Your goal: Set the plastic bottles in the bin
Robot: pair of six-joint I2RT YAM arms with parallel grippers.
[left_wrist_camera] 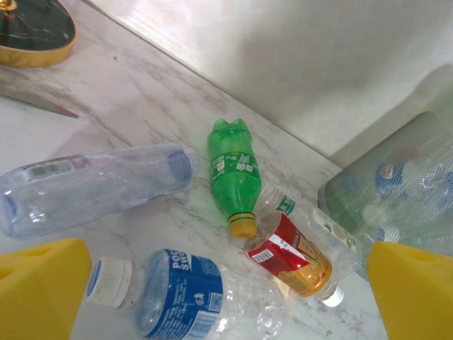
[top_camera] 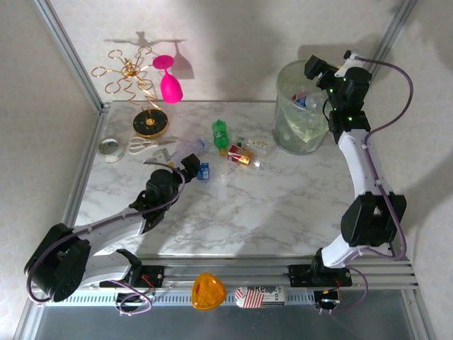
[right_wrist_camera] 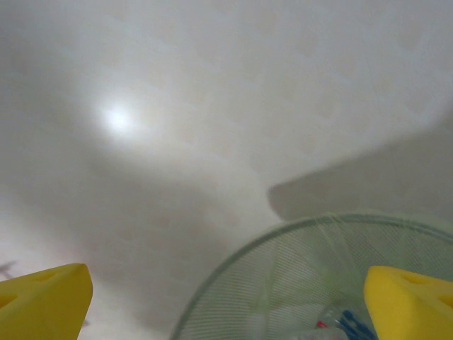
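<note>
White marble tabletop (top_camera: 283,205) runs under both arms. On your left, the left gripper (left_wrist_camera: 226,301) hangs with its fingers spread wide, holding nothing, over a blue-labelled bottle (left_wrist_camera: 177,297) lying on its side. Past it lie a clear bottle (left_wrist_camera: 92,188), a green bottle (left_wrist_camera: 235,173) and a red-labelled bottle (left_wrist_camera: 290,255), the green one's cap just beside the red label. Further right stands the bin (top_camera: 287,134), with more bottles (top_camera: 306,99) inside. Your right gripper (top_camera: 316,69) sits above its rim, jaws wide and empty.
</note>
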